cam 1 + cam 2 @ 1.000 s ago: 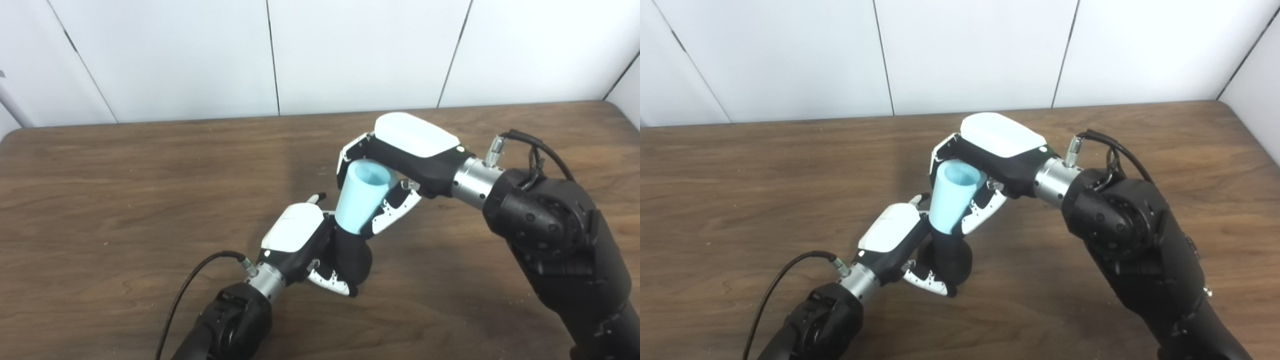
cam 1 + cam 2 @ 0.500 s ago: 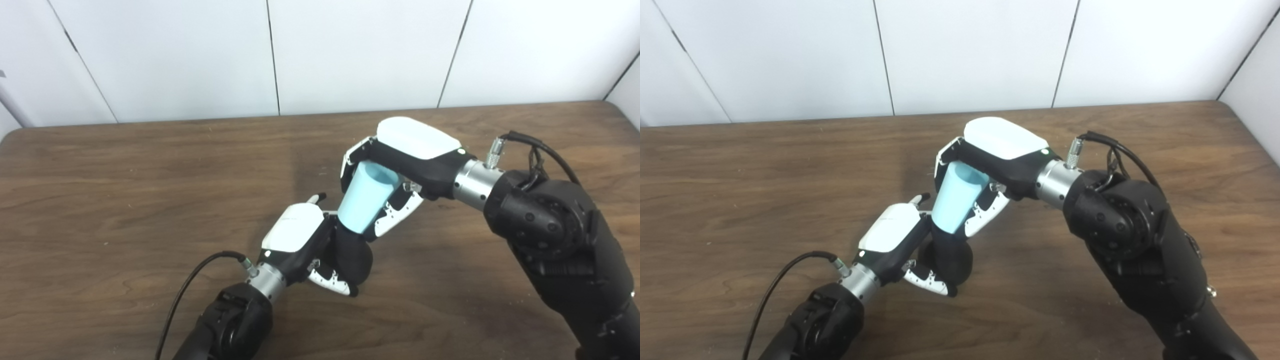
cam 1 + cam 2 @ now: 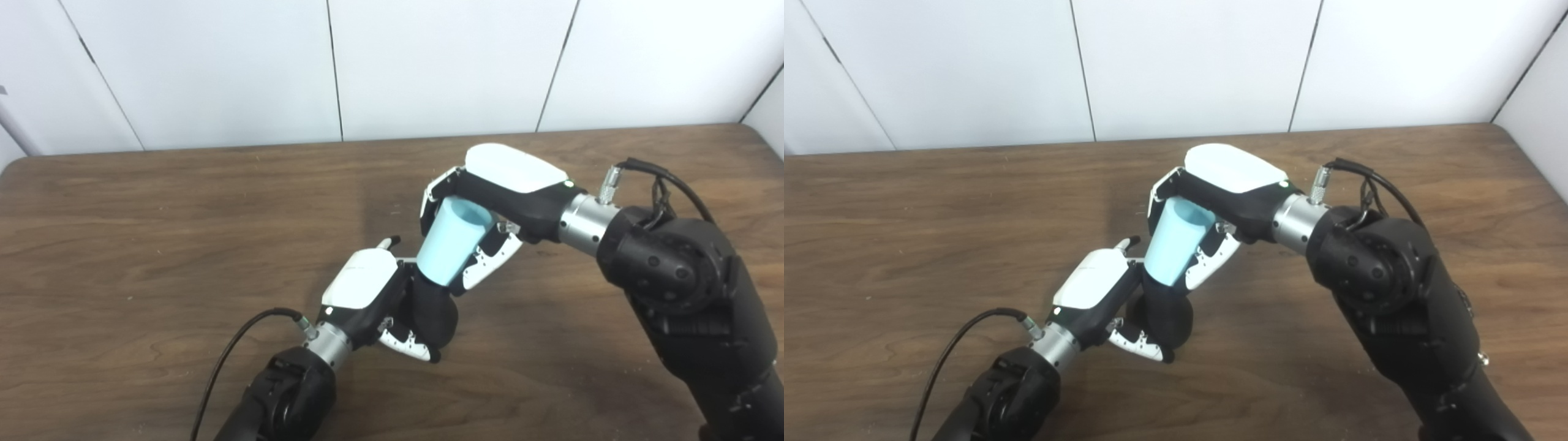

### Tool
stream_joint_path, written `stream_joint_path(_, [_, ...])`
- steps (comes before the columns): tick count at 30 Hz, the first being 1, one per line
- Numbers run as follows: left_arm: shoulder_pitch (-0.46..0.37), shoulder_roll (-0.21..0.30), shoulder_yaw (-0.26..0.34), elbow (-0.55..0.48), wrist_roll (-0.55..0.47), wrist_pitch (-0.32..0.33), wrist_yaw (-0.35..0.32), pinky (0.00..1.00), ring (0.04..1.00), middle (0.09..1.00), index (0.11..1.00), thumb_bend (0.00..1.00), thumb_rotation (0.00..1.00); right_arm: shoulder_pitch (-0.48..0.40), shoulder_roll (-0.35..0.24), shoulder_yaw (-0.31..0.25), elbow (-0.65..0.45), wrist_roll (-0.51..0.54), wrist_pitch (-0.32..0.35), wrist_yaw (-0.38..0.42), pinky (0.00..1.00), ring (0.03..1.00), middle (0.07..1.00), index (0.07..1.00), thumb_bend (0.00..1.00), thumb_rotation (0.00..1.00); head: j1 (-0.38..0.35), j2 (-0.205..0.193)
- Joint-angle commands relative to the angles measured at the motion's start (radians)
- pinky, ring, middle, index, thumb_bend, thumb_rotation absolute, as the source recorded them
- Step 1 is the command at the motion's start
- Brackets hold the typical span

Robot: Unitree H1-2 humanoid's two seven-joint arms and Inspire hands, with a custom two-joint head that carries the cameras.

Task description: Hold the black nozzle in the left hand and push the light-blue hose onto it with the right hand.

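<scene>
Light-blue hose (image 3: 450, 242), grasped in my right robot hand (image 3: 490, 202), slants from one o'clock down to seven o'clock, its lower end meeting the black nozzle (image 3: 432, 309) clenched in my left robot hand (image 3: 367, 294) above the wooden surface (image 3: 153, 233).

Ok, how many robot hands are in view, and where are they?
2. The left hand sits low at centre, closed on the black nozzle. The right hand is up and to its right, gripping the light-blue hose. None seems hidden.
</scene>
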Motion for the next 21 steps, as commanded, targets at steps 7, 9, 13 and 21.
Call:
stream_joint_path(7, [0.028,0.004,-0.029,0.088,0.011,0.025,-0.062,1.0,0.651,0.461,0.493,0.52,0.0,-0.058,0.011,-0.066,-0.036,-0.001,0.003,0.007,0.3,0.417,0.508,0.501,0.5,0.0,0.001,0.0])
stream_joint_path(9, [0.028,0.003,-0.028,0.09,0.01,0.025,-0.061,1.0,0.655,0.462,0.493,0.52,0.0,-0.055,0.011,-0.066,-0.036,-0.005,0.002,-0.003,0.29,0.415,0.508,0.501,0.5,0.0,-0.003,-0.004])
stream_joint_path(13, [0.027,0.006,-0.026,0.095,0.006,0.02,-0.057,1.0,0.661,0.483,0.487,0.52,0.0,-0.036,0.013,-0.058,-0.033,-0.011,0.001,-0.012,0.29,0.416,0.509,0.502,0.5,0.0,0.001,-0.004])
stream_joint_path(21, [0.026,0.004,-0.023,0.087,-0.004,0.028,-0.064,1.0,0.664,0.493,0.483,0.52,0.0,0.002,0.014,-0.035,-0.017,-0.028,0.002,-0.013,0.29,0.42,0.513,0.508,0.5,0.0,0.001,-0.002])
